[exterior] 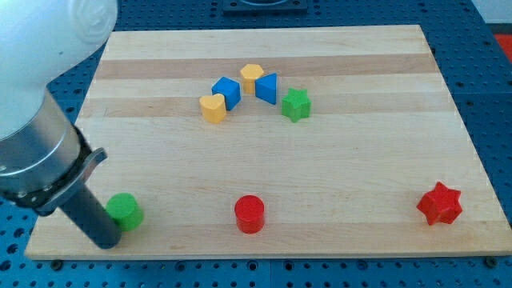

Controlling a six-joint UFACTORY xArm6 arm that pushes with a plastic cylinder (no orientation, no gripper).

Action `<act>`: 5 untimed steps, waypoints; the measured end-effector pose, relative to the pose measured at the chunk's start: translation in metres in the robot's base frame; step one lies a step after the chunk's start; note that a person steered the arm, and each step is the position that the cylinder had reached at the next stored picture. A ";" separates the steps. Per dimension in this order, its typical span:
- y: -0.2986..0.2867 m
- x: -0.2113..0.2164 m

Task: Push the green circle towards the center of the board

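The green circle (126,210) lies near the board's bottom left corner. My tip (107,242) rests on the board just left of and below the green circle, touching or almost touching it. The dark rod runs up to the view's left into the grey and white arm, which hides the board's left edge.
A red circle (250,214) lies at the bottom middle, a red star (440,204) at the bottom right. Near the top middle cluster a yellow heart (214,107), a blue block (227,92), a yellow hexagon (252,76), a blue triangle-like block (267,86) and a green star (295,104). The wooden board (360,160) ends close below the tip.
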State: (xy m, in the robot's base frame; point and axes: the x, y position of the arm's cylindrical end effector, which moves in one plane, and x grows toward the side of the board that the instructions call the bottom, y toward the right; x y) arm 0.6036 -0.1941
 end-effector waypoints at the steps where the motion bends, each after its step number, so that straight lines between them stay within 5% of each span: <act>1: 0.006 -0.027; 5: 0.056 -0.127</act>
